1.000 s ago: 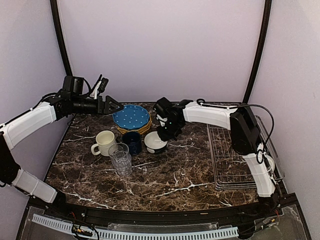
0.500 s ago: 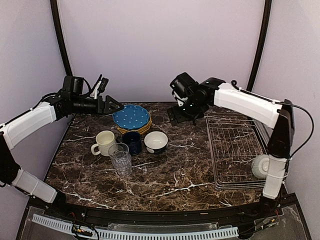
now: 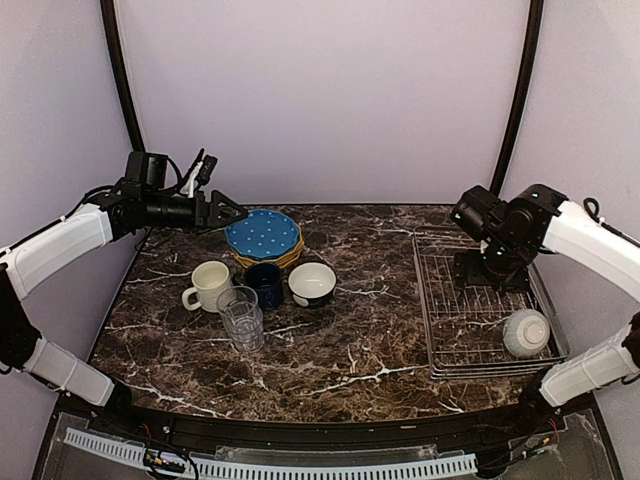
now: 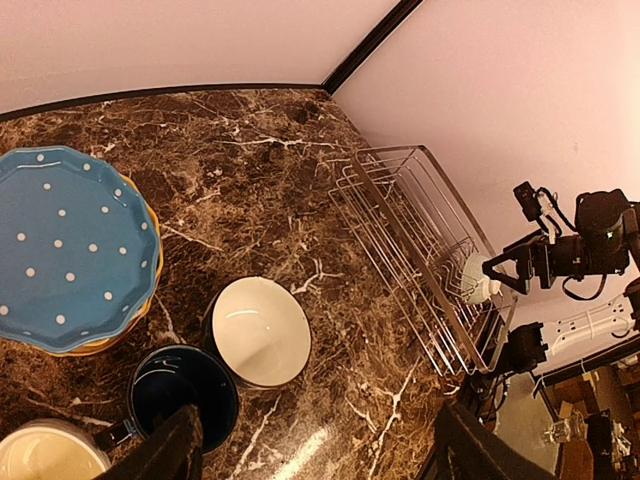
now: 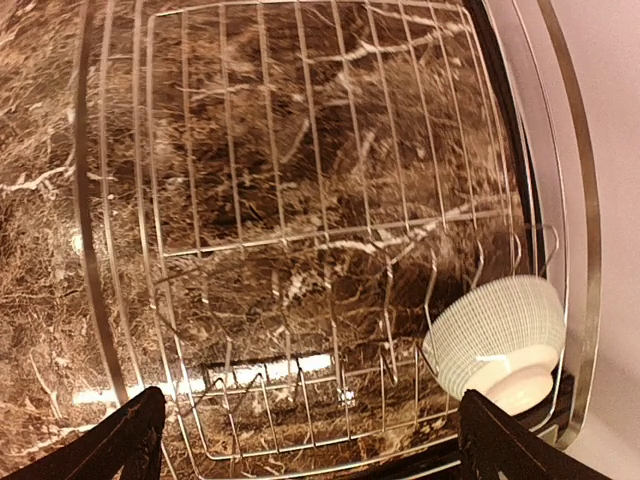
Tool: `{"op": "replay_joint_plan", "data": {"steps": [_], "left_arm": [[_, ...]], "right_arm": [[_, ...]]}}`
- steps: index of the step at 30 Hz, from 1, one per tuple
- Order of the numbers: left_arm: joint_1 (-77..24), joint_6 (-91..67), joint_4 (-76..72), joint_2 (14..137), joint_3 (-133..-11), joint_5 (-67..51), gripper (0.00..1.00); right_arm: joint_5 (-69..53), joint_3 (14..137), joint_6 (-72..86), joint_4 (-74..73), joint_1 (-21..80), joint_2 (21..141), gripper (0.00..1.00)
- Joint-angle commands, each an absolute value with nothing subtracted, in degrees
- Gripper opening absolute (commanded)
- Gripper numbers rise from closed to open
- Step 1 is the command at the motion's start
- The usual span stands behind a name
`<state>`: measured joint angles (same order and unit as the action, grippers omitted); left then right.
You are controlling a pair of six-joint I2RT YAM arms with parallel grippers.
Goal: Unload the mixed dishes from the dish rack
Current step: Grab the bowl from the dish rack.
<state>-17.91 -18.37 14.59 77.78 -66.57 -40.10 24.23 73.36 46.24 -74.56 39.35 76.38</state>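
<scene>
The silver wire dish rack (image 3: 452,318) stands at the right, with one pale teal-and-white bowl (image 3: 525,332) upside down in its near right corner. My right gripper (image 3: 488,274) hovers open over the rack's far half; in the right wrist view that bowl (image 5: 495,340) lies beside the right finger, apart from it. On the table at the left stand the blue dotted plate (image 3: 263,233) on a stack, a cream mug (image 3: 208,284), a dark blue cup (image 3: 265,282), a second bowl (image 3: 312,283) and a clear glass tumbler (image 3: 241,318). My left gripper (image 3: 228,212) hangs open and empty above the plates.
The marble table (image 3: 340,350) ends at a black rail along the near edge. Walls close the back and both sides, and the rack (image 5: 300,238) sits close to the right wall. The left wrist view shows the rack (image 4: 400,215) and my right arm beyond it.
My right gripper opened and let go of the bowl on the table, then swung right to above the rack. The left arm has not moved.
</scene>
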Motion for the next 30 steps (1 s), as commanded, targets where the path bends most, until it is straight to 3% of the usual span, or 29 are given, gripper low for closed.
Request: {"op": "replay_joint_plan", "data": {"steps": [1,10,30], "left_arm": [[-18.1,-18.6,13.5,76.8,-65.5,-41.5,0.79],[-18.1,-18.8,13.3,77.0,-65.4,-41.8,0.79],[-18.1,-19.4,12.7,77.6,-65.1,-42.5,0.79]], "right_arm": [[21.0,67.0,55.7,-85.6,32.1,67.2,0.99],[29.2,61.6,53.9,-82.6,19.5,65.2,0.99],[31.7,58.0,67.5,-85.9,15.0,89.6,0.99]]}}
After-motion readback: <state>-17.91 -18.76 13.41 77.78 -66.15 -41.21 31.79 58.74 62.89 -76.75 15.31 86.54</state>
